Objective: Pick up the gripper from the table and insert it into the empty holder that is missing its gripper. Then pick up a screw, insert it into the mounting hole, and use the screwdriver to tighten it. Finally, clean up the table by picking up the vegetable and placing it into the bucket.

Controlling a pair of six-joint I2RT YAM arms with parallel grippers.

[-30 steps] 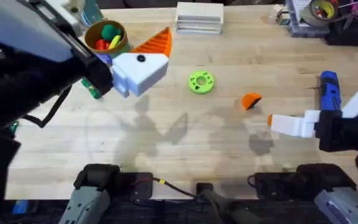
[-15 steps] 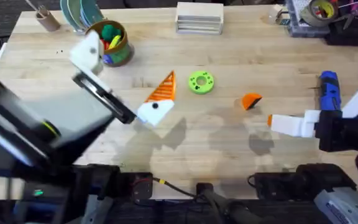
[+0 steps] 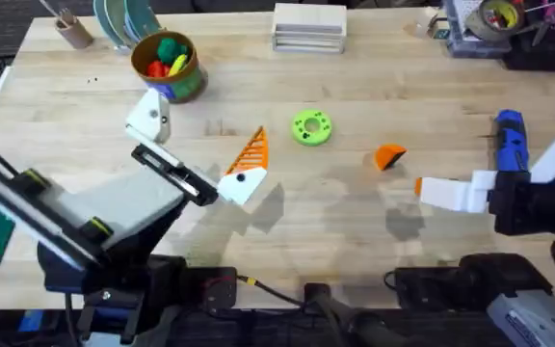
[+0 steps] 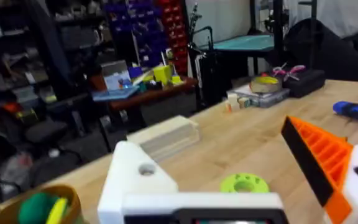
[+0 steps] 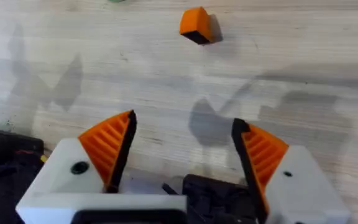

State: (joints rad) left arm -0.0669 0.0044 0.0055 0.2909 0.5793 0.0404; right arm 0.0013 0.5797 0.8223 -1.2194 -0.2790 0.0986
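My left gripper point(image 3: 196, 152) hangs over the table's point(image 3: 355, 222) left-centre with its jaws spread wide and empty; one finger carries an orange ribbed pad point(image 3: 251, 150), the other is the bare white holder point(image 3: 147, 116). My right gripper point(image 5: 182, 146) waits at the right, jaws also apart, gripping nothing. The loose orange gripper point(image 3: 389, 156) lies between green disc point(image 3: 311, 127) and blue screwdriver point(image 3: 511, 141). The bucket point(image 3: 168, 66) stands at the far left.

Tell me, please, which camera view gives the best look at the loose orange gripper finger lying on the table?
The right wrist view: the orange gripper finger lies unobstructed on bare wood beyond the open right gripper. The overhead view shows it smaller, right of the green disc.
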